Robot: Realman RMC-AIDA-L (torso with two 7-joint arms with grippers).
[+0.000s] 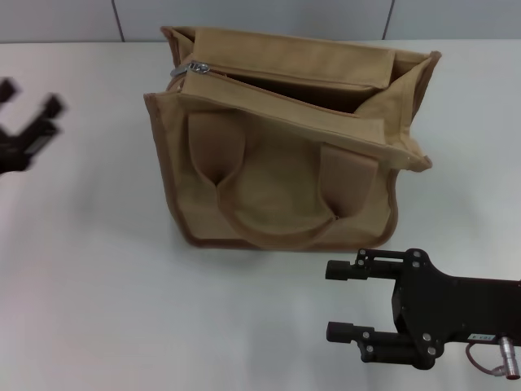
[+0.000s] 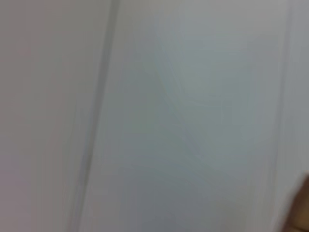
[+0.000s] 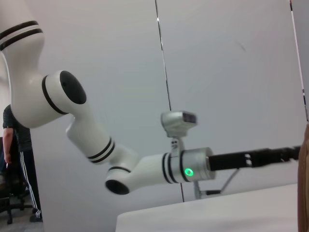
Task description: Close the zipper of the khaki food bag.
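Canvas of the boxy tan khaki food bag (image 1: pixel 285 175) looks soft, so it probably needs bracing. The long tan zipper (image 1: pixel 277 92) gapes; its small silver pull (image 1: pixel 198 68) at the far-left corner seems the hold. Left gripper (image 1: pixel 31 130) and right gripper (image 1: pixel 346 301) both hang spread.

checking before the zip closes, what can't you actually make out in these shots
- Left gripper: head view, motion-blurred and cut by the picture's edge; finger state unclear.
- Left wrist view: smeared to grey streaks; nothing identifiable.
- Khaki food bag interior: head view, shadowed under the top panel.
- Zipper: only the pull end reads clearly; its far end is lost in the folds.
- Right gripper: right wrist view omits its fingers; head view shows them apart.
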